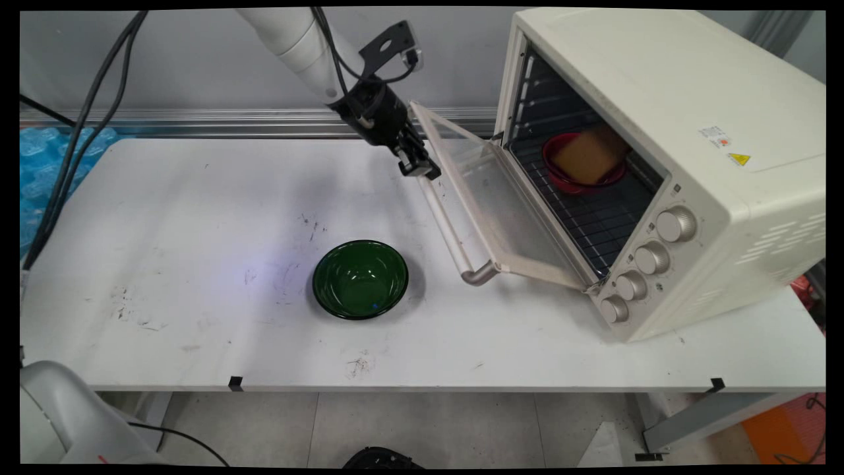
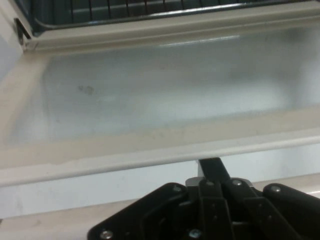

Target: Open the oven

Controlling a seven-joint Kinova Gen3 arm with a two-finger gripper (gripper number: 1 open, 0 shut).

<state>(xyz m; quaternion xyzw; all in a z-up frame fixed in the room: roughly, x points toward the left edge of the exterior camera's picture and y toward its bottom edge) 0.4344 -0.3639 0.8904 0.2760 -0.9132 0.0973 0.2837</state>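
Note:
My gripper [image 1: 422, 168] hangs at the far end of the open oven door [image 1: 488, 204], touching or just short of its outer edge beside the handle bar [image 1: 448, 231]. In the hand view the gripper [image 2: 214, 167] looks shut, its joined fingers pointing into the gap between the handle bar [image 2: 50, 220] and the door's beige frame, with the glass pane [image 2: 150, 100] beyond. Nothing is held between the fingers. The cream toaster oven [image 1: 659, 99] stands at the right. On its rack a red bowl [image 1: 560, 179] holds a tan block [image 1: 587, 158].
A dark green empty bowl [image 1: 360, 279] sits on the white table [image 1: 198, 218] near the middle front, left of the door's near end. Black cables [image 1: 79, 132] hang at the left. Blue bubble wrap [image 1: 39, 165] lies past the table's left edge.

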